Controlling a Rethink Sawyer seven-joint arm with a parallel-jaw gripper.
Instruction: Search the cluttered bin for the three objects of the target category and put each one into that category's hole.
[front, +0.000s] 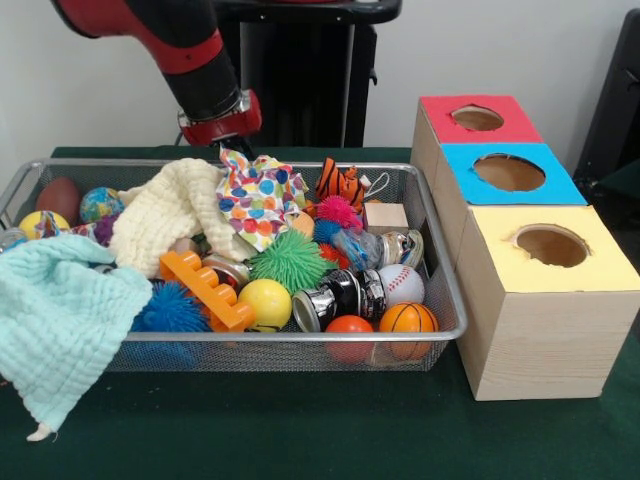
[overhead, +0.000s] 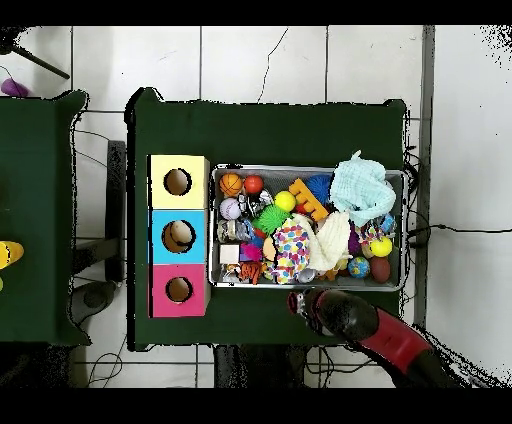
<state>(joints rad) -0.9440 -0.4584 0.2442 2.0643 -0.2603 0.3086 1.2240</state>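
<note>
A wire bin (front: 300, 336) (overhead: 405, 230) is heaped with toys. Along its front lie a baseball (front: 402, 283), a basketball (front: 408, 320), an orange ball (front: 349, 328) and a yellow ball (front: 265, 303). A silver can (front: 340, 297) lies among them, with a green spiky ball (front: 290, 260) behind. A polka-dot cloth (front: 258, 200) (overhead: 292, 243) and a cream cloth (front: 170, 215) cover the middle. My gripper (front: 228, 148) (overhead: 298, 300) hangs at the bin's robot-side rim, right behind the polka-dot cloth, which hides its tips. Beside the bin stand the red (front: 440, 115), blue (front: 560, 190) and yellow (front: 500, 260) hole boxes.
A light teal cloth (front: 55, 310) (overhead: 358, 180) drapes over one bin corner onto the green table. A tiger plush (front: 340, 183), a wooden cube (front: 385, 216) and an orange toy block (front: 205, 290) also lie in the bin. The blue box's hole (overhead: 178, 235) shows something tan inside.
</note>
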